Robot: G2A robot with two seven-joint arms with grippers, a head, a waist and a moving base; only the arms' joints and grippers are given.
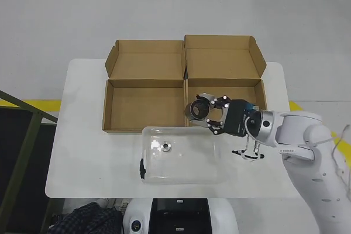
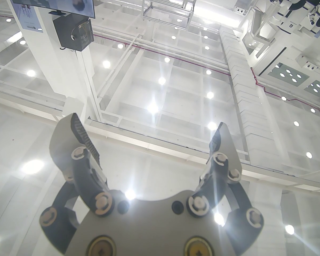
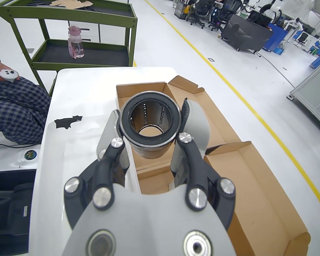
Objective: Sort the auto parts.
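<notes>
My right gripper [image 3: 151, 127] [image 1: 206, 111] is shut on a metal cylindrical bearing [image 3: 151, 127] [image 1: 199, 107] with a dark rim and a hollow bore. It holds the bearing above the near edge of the right cardboard box [image 1: 251, 92] [image 3: 253, 177], close to the wall shared with the left cardboard box [image 1: 143, 108] [image 3: 141, 90]. A small round metal part [image 1: 165, 145] lies in the clear plastic tray [image 1: 213, 169] near the table's front. My left gripper [image 2: 149, 134] is open, holds nothing, and points up at the ceiling.
Both boxes stand side by side at the back of the white table [image 1: 82, 146] with lids folded back. A black scrap [image 1: 141, 170] [image 3: 68, 121] sits at the tray's left edge. A green cart [image 3: 69, 27] is beyond the table's left side, and a seated person's leg [image 3: 13, 107] is beyond the front edge, toward its left end.
</notes>
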